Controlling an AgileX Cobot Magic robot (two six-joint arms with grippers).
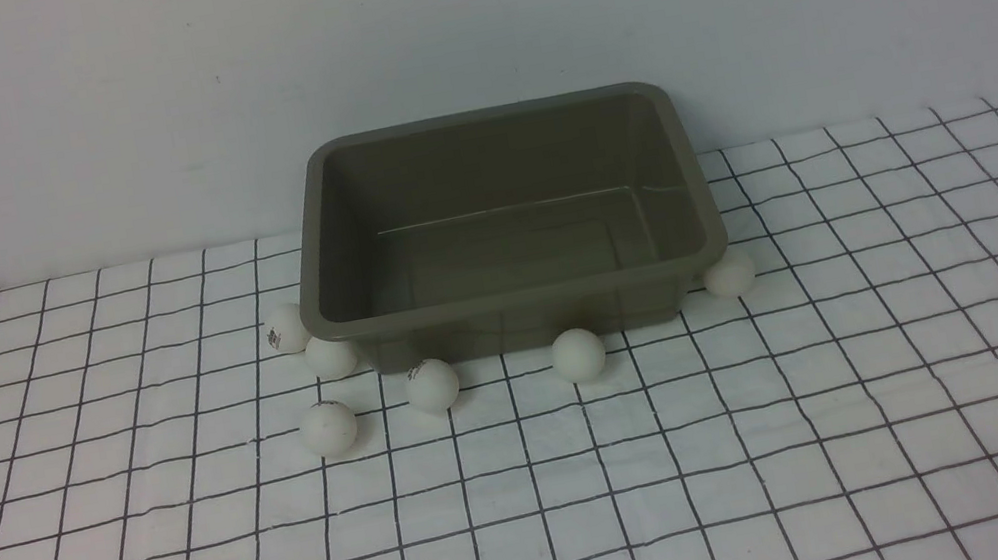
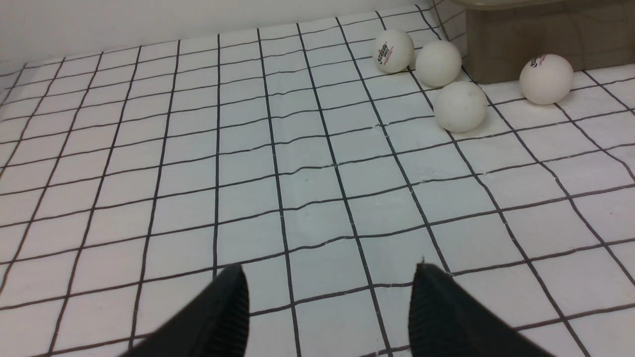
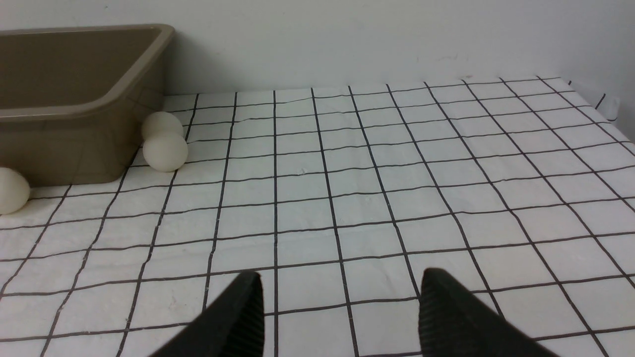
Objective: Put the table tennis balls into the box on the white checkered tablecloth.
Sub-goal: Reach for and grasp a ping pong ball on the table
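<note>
The olive-grey box stands empty at the back middle of the white checkered tablecloth. Several white table tennis balls lie round its front. Two touch its left corner, others lie before the front wall, and one sits at the right corner. Neither arm shows in the front view. My left gripper hangs open over bare cloth, well short of the balls and box. The right gripper is open too, with two balls beside the box far ahead.
A plain pale wall rises directly behind the box. The cloth's far right edge shows in the right wrist view. Wide stretches of cloth lie left, right and in front of the box.
</note>
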